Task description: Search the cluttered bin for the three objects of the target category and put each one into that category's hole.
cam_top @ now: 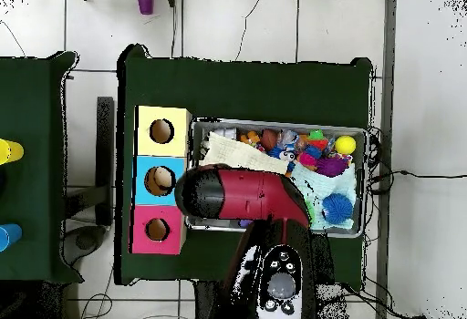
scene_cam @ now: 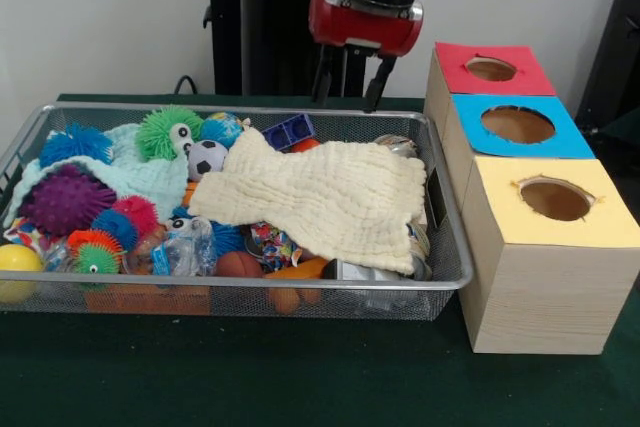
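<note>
The claw [scene_cam: 349, 82] hung released above the wire-mesh bin [scene_cam: 440, 257], a crinkled cream cloth [scene_cam: 320, 197] at its six o'clock.

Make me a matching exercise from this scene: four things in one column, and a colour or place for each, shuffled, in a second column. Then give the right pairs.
Things:
1. cream cloth
2. soccer ball
3. box nearest the camera in the front view
4. gripper

Descriptions:
A. yellow top with a round hole
B. above the bin's far edge, holding nothing
C. spread over the toys in the bin's middle
D. black and white, beside the green spiky ball

Pairs: 1-C, 2-D, 3-A, 4-B
</note>
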Tool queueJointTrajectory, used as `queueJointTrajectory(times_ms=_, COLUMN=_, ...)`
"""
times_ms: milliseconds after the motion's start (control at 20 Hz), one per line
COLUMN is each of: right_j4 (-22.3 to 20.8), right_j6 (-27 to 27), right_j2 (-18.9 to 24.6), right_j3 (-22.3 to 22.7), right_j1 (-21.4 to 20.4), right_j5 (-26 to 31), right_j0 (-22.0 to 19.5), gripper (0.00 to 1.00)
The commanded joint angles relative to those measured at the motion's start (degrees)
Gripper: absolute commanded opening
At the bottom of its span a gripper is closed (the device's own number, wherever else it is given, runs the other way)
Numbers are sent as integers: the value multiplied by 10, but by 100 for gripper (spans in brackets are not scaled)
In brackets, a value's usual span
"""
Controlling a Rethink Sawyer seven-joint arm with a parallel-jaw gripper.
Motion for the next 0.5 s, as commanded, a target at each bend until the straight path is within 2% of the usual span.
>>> queueJointTrajectory(times_ms=50, right_j4=-10, right_j6=57, right_j2=22, right_j3=-69, right_j1=65, right_j5=41, right_j0=-23, gripper=100)
queueJointTrajectory(times_ms=500, right_j4=-11, right_j6=69, right_j2=12, right_j3=-104, right_j1=109, right_j5=30, right_j0=-24, gripper=100)
